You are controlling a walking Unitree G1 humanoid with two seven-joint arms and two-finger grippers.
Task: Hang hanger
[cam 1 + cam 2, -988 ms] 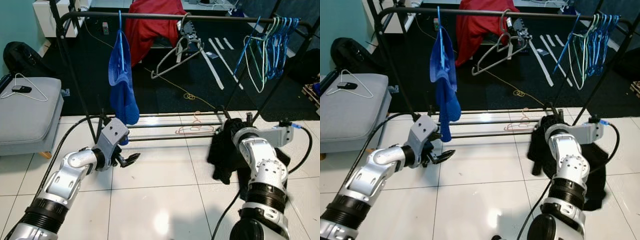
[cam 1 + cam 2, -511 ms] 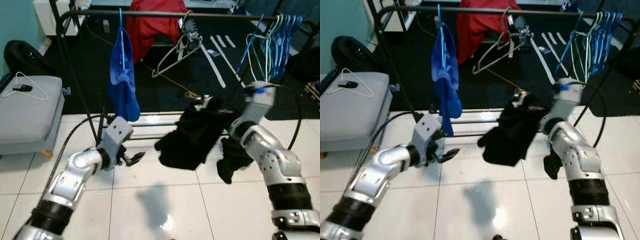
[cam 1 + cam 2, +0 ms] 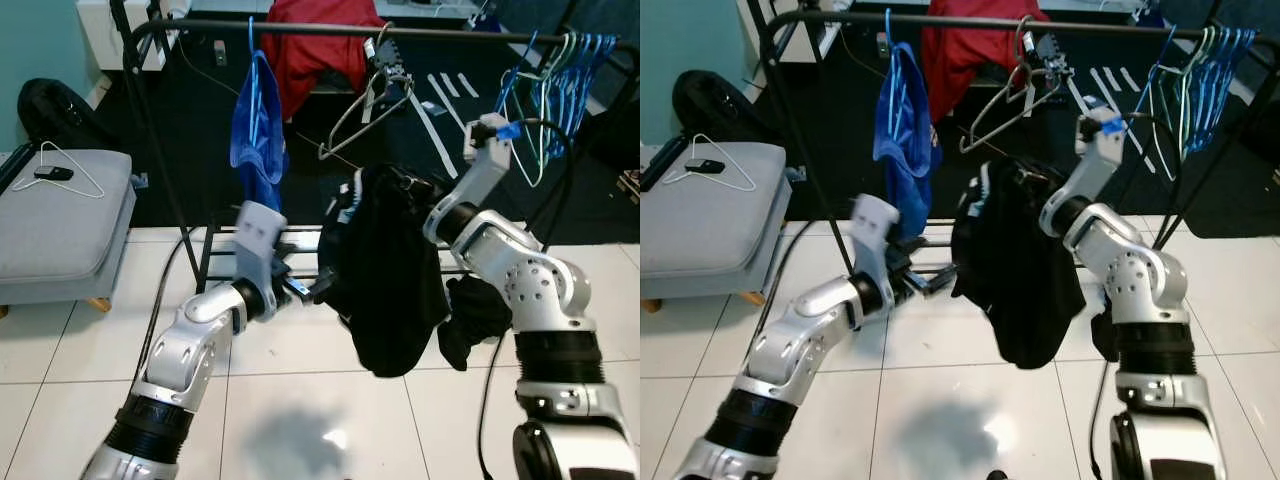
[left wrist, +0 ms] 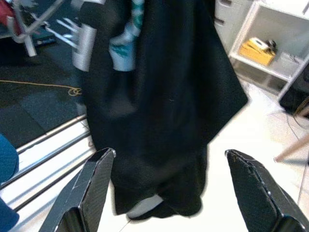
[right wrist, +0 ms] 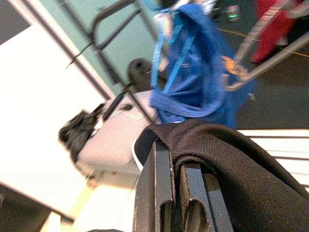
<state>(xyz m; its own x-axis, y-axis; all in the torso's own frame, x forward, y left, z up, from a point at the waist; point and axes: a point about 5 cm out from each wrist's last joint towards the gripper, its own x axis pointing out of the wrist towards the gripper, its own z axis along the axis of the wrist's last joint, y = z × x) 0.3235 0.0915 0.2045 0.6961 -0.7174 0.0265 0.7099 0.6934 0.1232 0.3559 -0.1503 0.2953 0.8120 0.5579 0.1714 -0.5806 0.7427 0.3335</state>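
Right end effector (image 3: 372,190) clenched on black garment (image 3: 385,275), now raised from floor to frame centre, below clothes rail (image 3: 330,30). Left end effector (image 3: 310,290) released, advanced to garment's left edge. Hanger itself hidden; hanging on rail not yet done.

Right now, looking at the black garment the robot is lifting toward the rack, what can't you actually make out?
- Hanger inside the black garment: head views, covered by the cloth; whether one is there is unclear.
- Right gripper fingertips: right wrist view, wrapped in the fabric.
- Left gripper: left eye view, motion blur at the garment's edge; contact unclear.
- Garment's upper part: left wrist view, cut off by the frame edge.
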